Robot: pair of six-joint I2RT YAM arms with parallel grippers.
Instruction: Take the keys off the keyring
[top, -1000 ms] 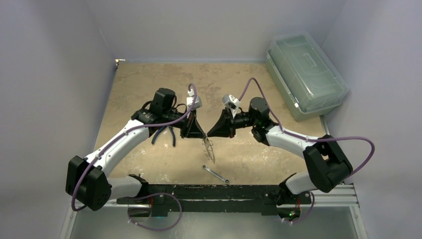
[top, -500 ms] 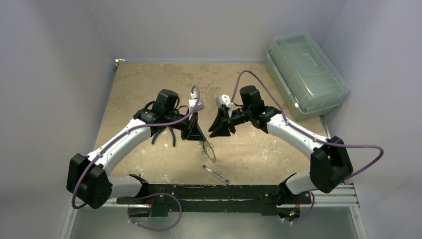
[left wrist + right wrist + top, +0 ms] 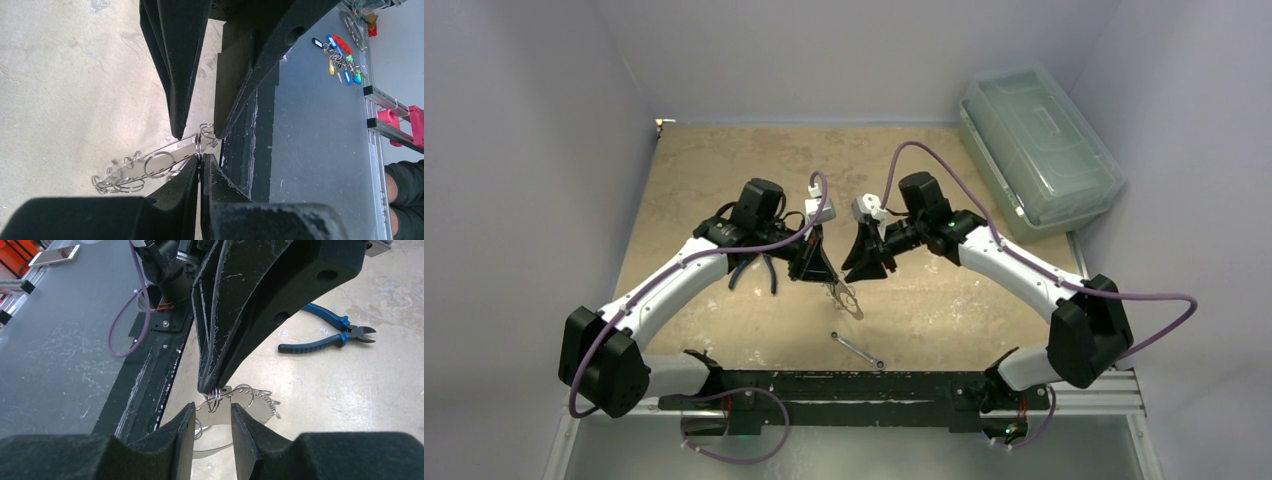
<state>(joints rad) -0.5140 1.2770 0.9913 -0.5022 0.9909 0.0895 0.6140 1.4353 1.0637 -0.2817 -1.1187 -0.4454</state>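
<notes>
The pale oval keyring loop (image 3: 848, 300) hangs slanted from the left end effector (image 3: 201, 160). Its long side runs from those tips down toward the near edge of the sandy table (image 3: 704, 180). The left end effector is squeezed shut on its top end. The small silvery metal rings (image 3: 260, 399) dangle just below the pinch. The right end effector (image 3: 209, 410) is partly open and holds nothing, with one tip on each side of the loop's top.

The keyring (image 3: 845, 299) hangs above the middle of the table (image 3: 724, 170). The left gripper (image 3: 826, 279) meets its top end from the left, and the right gripper (image 3: 854, 276) is just right of that end. The wrench (image 3: 857, 349) lies on the table in front of the keyring, toward the arm bases. The pliers (image 3: 762, 272) lie to its left. The bin (image 3: 1036, 150) stands well behind it to the right.
</notes>
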